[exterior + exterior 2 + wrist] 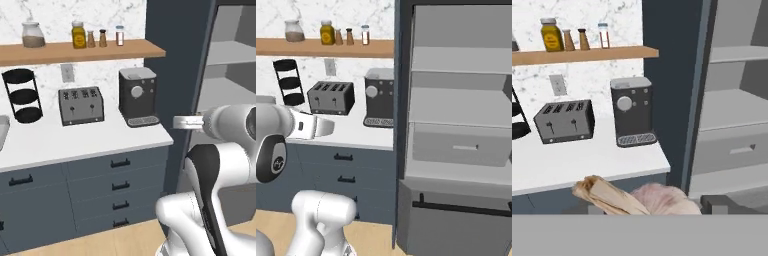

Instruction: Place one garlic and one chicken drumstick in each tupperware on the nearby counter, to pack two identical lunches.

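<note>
One garlic sits at the bottom of the hand view, a pale pink bulb with a tan stem. It is right up at the gripper (657,210) and looks held, with the jaws partly closed around it. It hangs in the air in front of the white counter (75,137). A toaster (80,105) and a coffee machine (138,96) stand on that counter. Jars sit on a wooden shelf (100,50) above.

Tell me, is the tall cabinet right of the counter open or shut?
Open. The tall cabinet shows its inside: grey shelves and a shut drawer.
</note>
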You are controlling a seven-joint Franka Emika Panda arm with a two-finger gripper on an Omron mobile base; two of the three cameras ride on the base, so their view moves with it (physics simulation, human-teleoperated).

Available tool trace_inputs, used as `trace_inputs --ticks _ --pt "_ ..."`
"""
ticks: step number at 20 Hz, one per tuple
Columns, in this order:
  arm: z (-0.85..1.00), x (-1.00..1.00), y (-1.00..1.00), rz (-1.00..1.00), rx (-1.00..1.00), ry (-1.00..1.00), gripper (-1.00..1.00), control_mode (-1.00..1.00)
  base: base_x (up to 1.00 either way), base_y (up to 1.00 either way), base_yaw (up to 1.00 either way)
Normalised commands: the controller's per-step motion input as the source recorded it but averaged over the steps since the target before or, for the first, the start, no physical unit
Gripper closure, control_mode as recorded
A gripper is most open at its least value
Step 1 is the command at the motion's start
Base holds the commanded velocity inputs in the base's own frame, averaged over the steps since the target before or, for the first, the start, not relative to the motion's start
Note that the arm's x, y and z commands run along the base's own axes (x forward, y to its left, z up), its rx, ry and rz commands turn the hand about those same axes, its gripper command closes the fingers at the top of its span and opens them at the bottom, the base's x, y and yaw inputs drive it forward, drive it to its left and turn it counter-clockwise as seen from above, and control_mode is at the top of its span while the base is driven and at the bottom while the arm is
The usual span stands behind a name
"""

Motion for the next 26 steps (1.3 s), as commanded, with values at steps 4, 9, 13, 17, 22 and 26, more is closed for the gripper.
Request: trace_inputs --ticks 4,9,13,17,22,26 --pt "0.0 0.0 0.0 0.0 0.0 0.0 1.0 1.0 0.35 1.0 0.09" --pt "0.0 0.0 0.0 0.0 0.0 0.0 1.0 1.0 0.23 1.0 0.04" --pt "0.0 0.0 0.0 0.0 0.0 0.0 1.0 1.0 0.24 1.0 0.01" --pt "0.0 0.0 0.0 0.0 0.0 0.0 1.0 1.0 0.5 1.0 0.01" --pt "0.0 0.0 0.0 0.0 0.0 0.0 1.0 1.0 0.71 1.0 0.0" --pt "0.0 0.0 0.0 0.0 0.0 0.0 1.0 1.0 0.47 1.0 0.0"
